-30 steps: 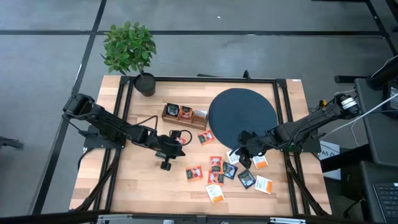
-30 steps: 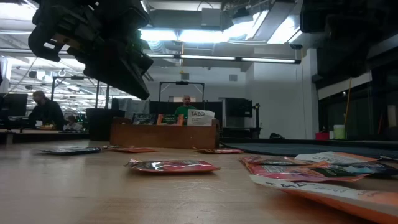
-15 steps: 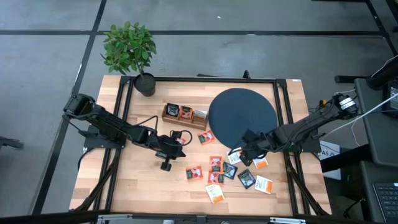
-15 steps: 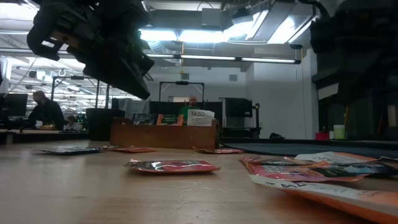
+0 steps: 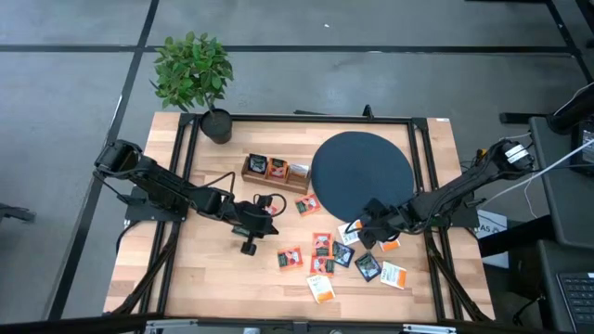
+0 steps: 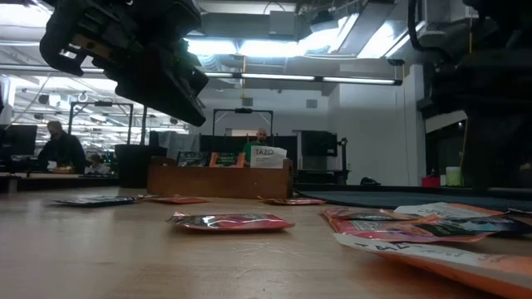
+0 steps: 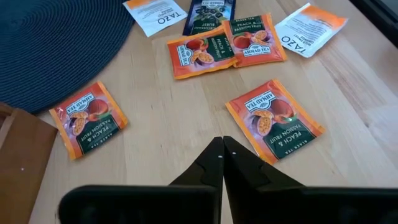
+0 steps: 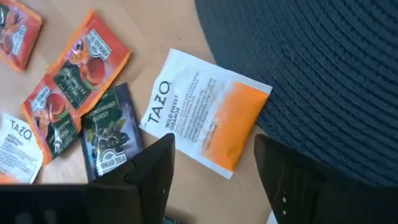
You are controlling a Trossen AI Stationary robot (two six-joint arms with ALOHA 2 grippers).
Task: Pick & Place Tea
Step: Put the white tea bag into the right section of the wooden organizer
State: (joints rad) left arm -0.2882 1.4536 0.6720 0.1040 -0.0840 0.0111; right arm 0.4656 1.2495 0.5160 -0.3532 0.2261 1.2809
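Right claw (image 8: 214, 165) apart over white-orange sachet (image 8: 205, 117) lying half on black disc (image 8: 311, 62) | we judge: pre-grasp | next: descend, pinch | left claw (image 7: 222, 152) together, waiting mid-surface

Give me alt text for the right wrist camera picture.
The open right gripper hovers over a white and orange Tazo sachet lying half on the dark woven disc. Beside it on the wooden table lie a dark sachet and red-orange sachets.
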